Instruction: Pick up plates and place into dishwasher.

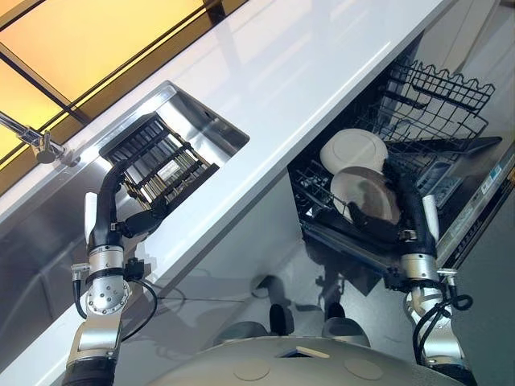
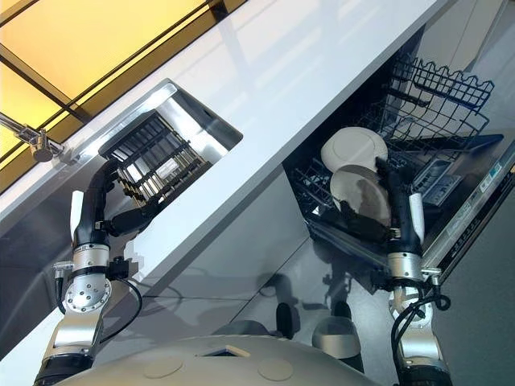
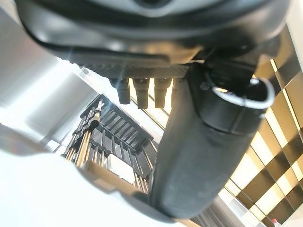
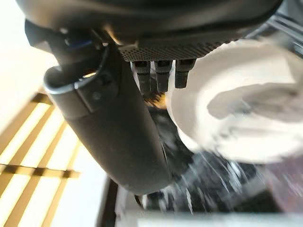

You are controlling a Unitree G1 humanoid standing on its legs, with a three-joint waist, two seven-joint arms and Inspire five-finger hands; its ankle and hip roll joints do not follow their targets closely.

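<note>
**Second plate set in lower rack; sink side looks bare of plates**

Right hand (image 1: pixel 385 215) down in the dishwasher's lower rack (image 1: pixel 314 197), at the right of the scene below the white counter (image 1: pixel 265 88). Fingers and thumb spread open at the rim of the near plate (image 1: pixel 362 193), dark hand over its near edge. Plate standing roughly on edge among the tines; seated or not, cannot tell. Far plate (image 1: pixel 352 149) just behind it, upright in the same rack, clear of the hand. Upper rack (image 1: pixel 438 92) pulled out farther right, no dishes seen in it.

Left hand (image 1: pixel 145 221) at the near edge of the sink (image 1: pixel 173 100), left of scene, by the black drying rack (image 1: pixel 157 157). Fingers loosely extended, holding nothing. Rack slots look bare; no plate made out there.

Progress, as a judgement: one plate loaded, a second set and already released. Remaining: withdraw, check the sink for more plates.

Writing: pale markings along the dishwasher door edge (image 1: pixel 483 193), too small to read. No other labels legible.
</note>
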